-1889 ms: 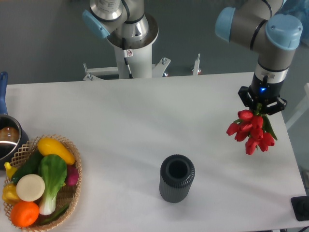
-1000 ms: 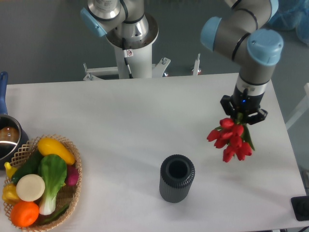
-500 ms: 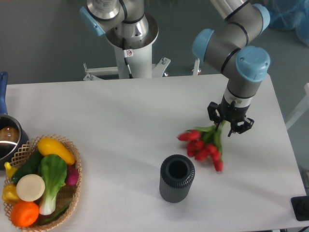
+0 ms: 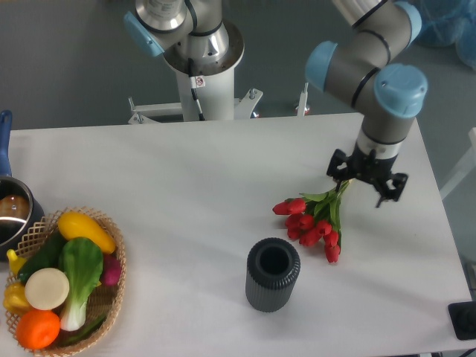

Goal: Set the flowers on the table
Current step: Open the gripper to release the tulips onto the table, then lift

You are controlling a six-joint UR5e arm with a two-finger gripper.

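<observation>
The worktop (image 4: 186,178) is carrying a basket (image 4: 111,294) at its front-left corner, holding vegetables (image 4: 63,282). A pot (image 4: 11,216) is sitting at the left edge. A dark vase (image 4: 273,274) is standing near the front edge, its opening showing nothing inside. The flowers (image 4: 314,219) are lying flat toward the right edge, stems pointing at the gripper (image 4: 367,181), whose jaws are spread wide, gripping nothing.

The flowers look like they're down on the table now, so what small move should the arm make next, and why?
Probably lift the gripper straight up and away. The flowers lie flat on the table, right of the vase, and the jaws look spread, with only the stem ends near them.
</observation>
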